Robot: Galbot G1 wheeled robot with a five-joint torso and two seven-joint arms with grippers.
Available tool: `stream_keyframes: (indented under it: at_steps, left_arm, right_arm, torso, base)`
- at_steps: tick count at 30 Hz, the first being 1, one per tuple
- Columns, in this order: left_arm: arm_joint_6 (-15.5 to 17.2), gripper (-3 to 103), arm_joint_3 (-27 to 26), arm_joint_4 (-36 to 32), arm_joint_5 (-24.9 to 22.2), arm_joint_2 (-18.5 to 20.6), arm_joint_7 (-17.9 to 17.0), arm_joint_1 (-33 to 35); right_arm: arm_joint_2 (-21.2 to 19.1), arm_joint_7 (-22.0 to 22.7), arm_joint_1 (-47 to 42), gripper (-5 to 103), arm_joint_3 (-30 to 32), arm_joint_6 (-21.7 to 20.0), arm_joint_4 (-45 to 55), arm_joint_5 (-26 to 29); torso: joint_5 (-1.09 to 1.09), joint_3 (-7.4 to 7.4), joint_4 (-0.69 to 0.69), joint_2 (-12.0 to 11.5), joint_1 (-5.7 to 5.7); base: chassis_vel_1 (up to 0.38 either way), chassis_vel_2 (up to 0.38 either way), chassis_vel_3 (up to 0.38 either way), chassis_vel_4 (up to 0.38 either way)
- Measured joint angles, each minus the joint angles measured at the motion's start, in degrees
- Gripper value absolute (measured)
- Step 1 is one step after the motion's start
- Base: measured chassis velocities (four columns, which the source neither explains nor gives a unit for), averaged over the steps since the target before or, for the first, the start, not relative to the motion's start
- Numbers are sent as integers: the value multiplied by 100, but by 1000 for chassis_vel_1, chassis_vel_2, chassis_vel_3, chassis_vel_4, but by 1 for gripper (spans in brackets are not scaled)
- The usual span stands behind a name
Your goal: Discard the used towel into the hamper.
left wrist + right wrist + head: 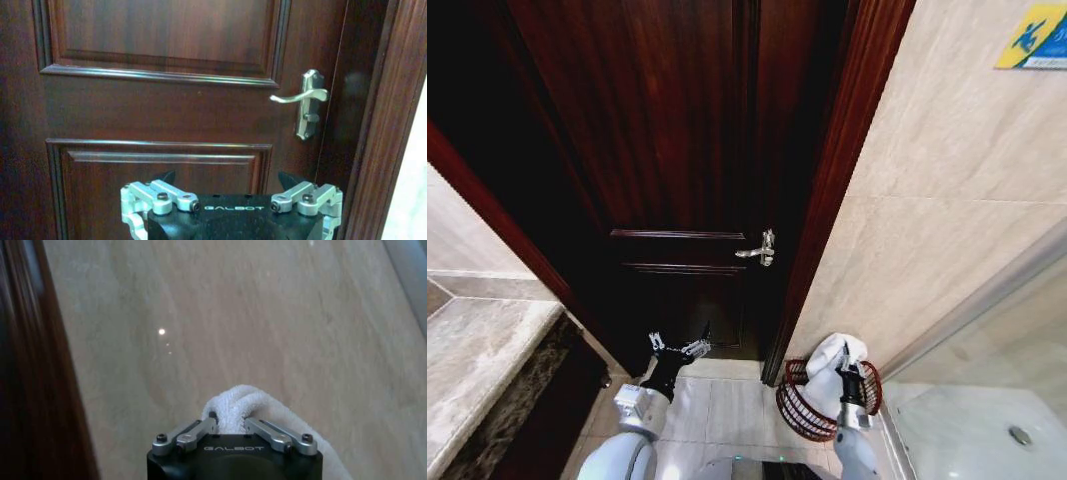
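Note:
The hamper (793,404), a round reddish-brown wire basket, stands on the tiled floor by the door frame. A white towel (838,351) hangs bunched over its opening, its lower part down inside the basket. My right gripper (848,377) is shut on the towel directly above the hamper. In the right wrist view the towel (248,399) bulges out past the shut right gripper (230,421), with the beige wall behind. My left gripper (678,349) is open and holds nothing, raised in front of the dark door. The left wrist view shows the left gripper (227,180) with its fingers spread wide.
A dark wooden door (677,150) with a silver lever handle (762,248) faces me; the handle (304,100) is above and to the right of the left gripper. A marble counter (477,350) lies at the left. A shower floor (987,425) behind a metal rail lies at the right.

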Motion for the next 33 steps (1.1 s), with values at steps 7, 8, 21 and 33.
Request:
stream_keyframes:
  at_steps: [7, 8, 21, 33]
  left_arm:
    - [0, 100, 0, 0, 0, 0, 0, 0]
    - [0, 100, 0, 0, 0, 0, 0, 0]
    - [0, 100, 0, 0, 0, 0, 0, 0]
    - [0, 100, 0, 0, 0, 0, 0, 0]
  right_arm:
    - [67, 859, -20, 5, -223, -71, -44, -135]
    - [67, 859, -20, 5, -223, -71, -44, -135]
    - [-269, 2236, 623, 5, -55, -1418, -1070, 370]
    - [-476, 2628, 1203, 5, 106, -2470, -1599, 667]
  torso:
    - [-1, 0, 0, 0, 0]
    - [-1, 0, 0, 0, 0]
    - [2, 0, 0, 0, 0]
    - [0, 0, 2, 0, 0]
  base:
    - [0, 0, 0, 0]
    - [0, 0, 0, 0]
    - [0, 0, 0, 0]
    - [0, 0, 0, 0]
